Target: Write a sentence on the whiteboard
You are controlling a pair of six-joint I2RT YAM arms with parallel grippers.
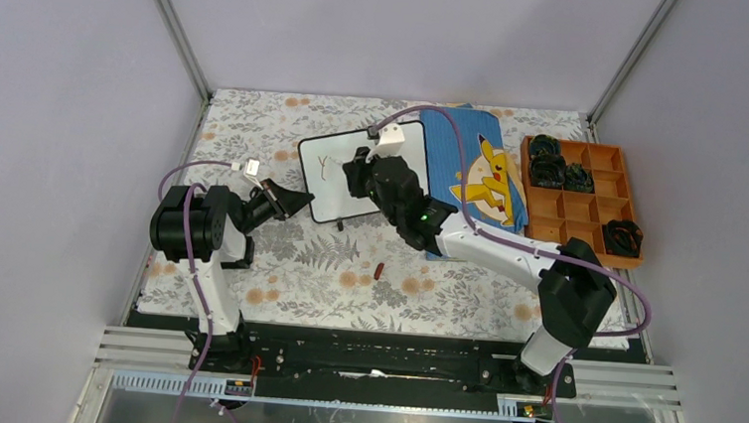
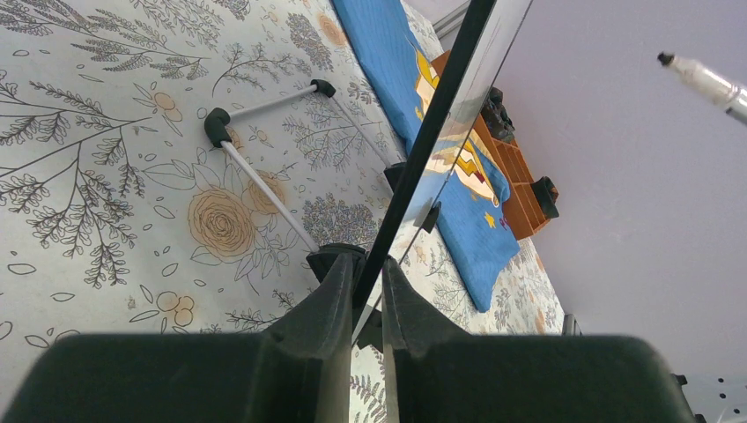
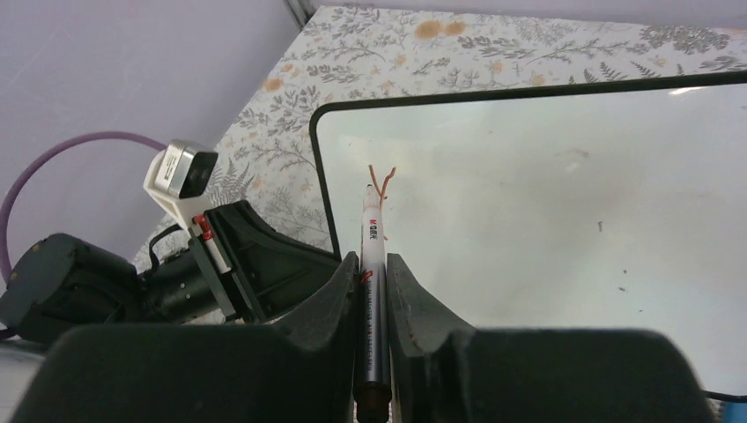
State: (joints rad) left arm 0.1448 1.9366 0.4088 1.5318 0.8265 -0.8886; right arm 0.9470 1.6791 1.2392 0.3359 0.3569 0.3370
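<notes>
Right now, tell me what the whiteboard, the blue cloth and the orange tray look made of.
The whiteboard: smooth, glossy white face, likely a coated sheet, since it mirrors the cloth in the left wrist view; the thin black rim is probably plastic. The blue cloth: matte printed fabric with a soft edge. The orange tray: rigid and matte with thin dividers, probably plastic.

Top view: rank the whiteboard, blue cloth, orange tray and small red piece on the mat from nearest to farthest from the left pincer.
1. whiteboard: its left edge is clamped in the left pincer.
2. small red piece: lying loose, just below the middle of the picture.
3. blue cloth: beyond the board's right side.
4. orange tray: far right.
</notes>
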